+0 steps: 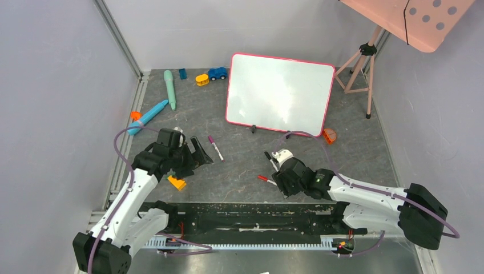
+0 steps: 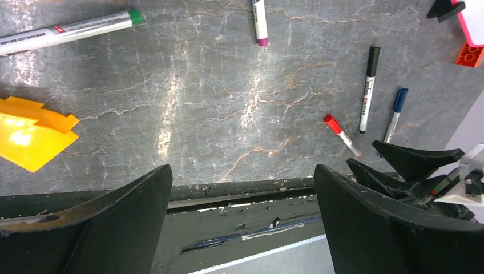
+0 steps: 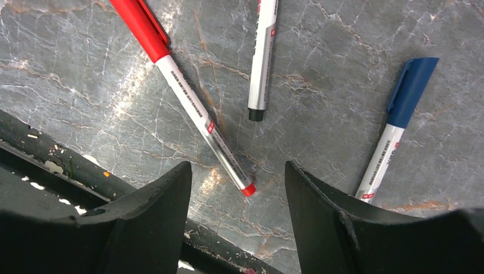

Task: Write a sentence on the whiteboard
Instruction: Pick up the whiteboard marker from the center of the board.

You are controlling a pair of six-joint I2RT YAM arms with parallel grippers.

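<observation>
Top external view: at lower left, the left gripper (image 1: 198, 153) hangs released, its jaws spread wide over the grey surface (image 1: 240, 165) and grasping nothing. A purple-capped marker (image 1: 215, 147) lies just right of it. The whiteboard (image 1: 278, 94) stands propped, leaning back, at upper centre of the frame. Right of centre, the right gripper (image 1: 274, 171) sits low with its jaws parted, not clenched. The right wrist view shows a red marker (image 3: 188, 108) whose tail lies between the 2 fingers, touching neither.
</observation>
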